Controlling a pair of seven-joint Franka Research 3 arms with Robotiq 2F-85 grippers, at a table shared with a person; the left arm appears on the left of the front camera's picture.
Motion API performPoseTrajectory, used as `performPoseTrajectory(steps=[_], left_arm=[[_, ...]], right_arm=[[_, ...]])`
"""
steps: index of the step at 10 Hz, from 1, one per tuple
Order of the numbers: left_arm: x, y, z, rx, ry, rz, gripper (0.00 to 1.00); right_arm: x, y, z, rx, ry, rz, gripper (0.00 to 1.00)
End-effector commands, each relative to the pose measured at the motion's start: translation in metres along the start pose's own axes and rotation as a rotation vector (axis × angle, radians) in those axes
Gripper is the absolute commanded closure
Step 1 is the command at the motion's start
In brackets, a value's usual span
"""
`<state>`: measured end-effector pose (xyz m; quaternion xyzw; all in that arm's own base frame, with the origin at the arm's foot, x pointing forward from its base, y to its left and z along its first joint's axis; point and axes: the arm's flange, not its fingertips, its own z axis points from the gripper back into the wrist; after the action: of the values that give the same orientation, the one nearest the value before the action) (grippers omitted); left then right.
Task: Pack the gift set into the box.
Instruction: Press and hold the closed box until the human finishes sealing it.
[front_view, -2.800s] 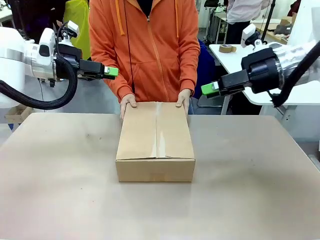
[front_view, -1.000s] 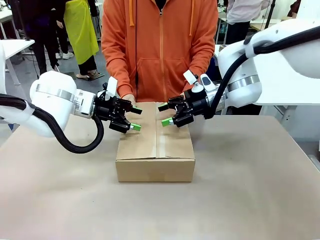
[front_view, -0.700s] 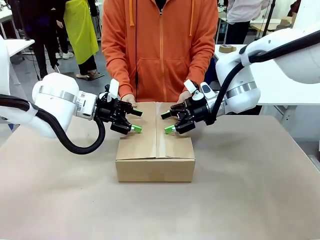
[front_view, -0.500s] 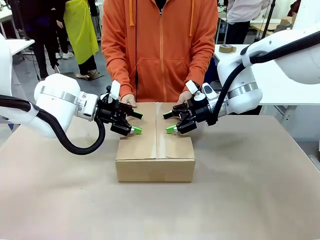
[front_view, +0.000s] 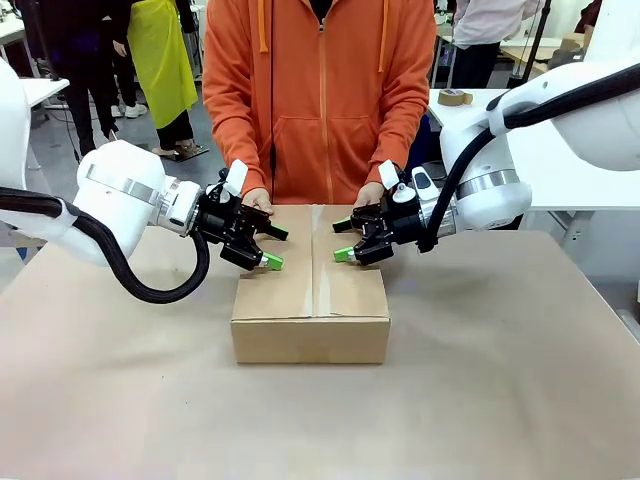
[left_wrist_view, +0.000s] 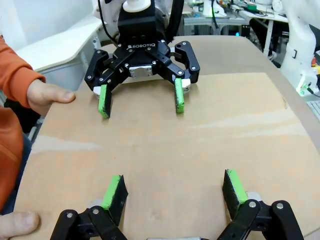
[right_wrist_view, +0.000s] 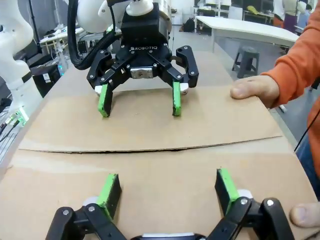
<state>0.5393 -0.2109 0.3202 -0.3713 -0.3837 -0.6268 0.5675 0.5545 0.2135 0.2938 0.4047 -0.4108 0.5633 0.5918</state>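
**A:** What's on the left?

**B:** My left end effector (front_view: 272, 248) hangs over the left half of the box (front_view: 310, 295). Its fingers are spread wide with nothing between them. Just beyond it, the person's left-side hand (front_view: 258, 200) rests on the box's far edge.

**A:** And the box itself?

**B:** It sits in the middle of the desk (front_view: 120, 380) with its flaps shut. The seam (front_view: 315, 262) runs near to far down the top.

**A:** And the right side?

**B:** My right end effector (front_view: 343, 240) is over the right half, also wide and empty. It points at the left one across the seam. In my left wrist camera I see it head-on, past my own green pads (left_wrist_view: 114, 192). The person's other hand (front_view: 371, 192) is on the far right corner.

**A:** Are the tips touching cardboard?

**B:** I can't tell from these views.
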Motion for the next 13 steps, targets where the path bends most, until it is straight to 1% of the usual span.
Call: performPoseTrajectory(steps=[1,13], left_arm=[[0.0003,-0.0015,-0.0012,-0.008,-0.005,0.0,0.0],[0.0003,-0.0015,-0.0012,-0.008,-0.005,0.0,0.0]], right_arm=[[0.0019,-0.0013,0.0009,0.01,0.009,0.0,0.0],[0.0019,-0.0013,0.0009,0.01,0.009,0.0,0.0]])
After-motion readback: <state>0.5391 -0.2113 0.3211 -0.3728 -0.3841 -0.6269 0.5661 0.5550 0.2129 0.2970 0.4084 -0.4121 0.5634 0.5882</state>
